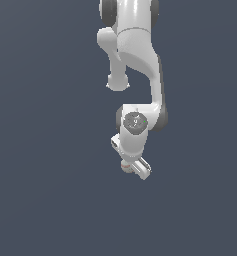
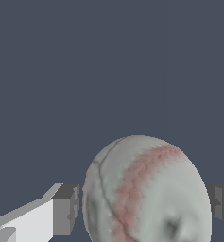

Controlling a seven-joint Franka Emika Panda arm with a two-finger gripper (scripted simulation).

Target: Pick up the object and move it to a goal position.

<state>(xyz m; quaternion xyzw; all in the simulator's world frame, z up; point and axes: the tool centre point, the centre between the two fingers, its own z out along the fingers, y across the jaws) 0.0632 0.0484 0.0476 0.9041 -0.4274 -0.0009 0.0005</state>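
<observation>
The object, an off-white ball (image 2: 146,194) with red stitched seams, fills the lower part of the wrist view. It sits between my gripper's (image 2: 144,208) two dark finger pads (image 2: 66,210). One pad sits against each side of the ball, with at most a hairline gap. In the exterior view the white arm reaches down from the top. Its gripper (image 1: 134,169) points downward, and only a sliver of the ball (image 1: 125,165) peeks out under the hand. The rest of the ball is hidden by the hand.
A plain dark blue-grey background (image 1: 40,150) surrounds the arm in both views. No other object, container, edge or goal marker shows.
</observation>
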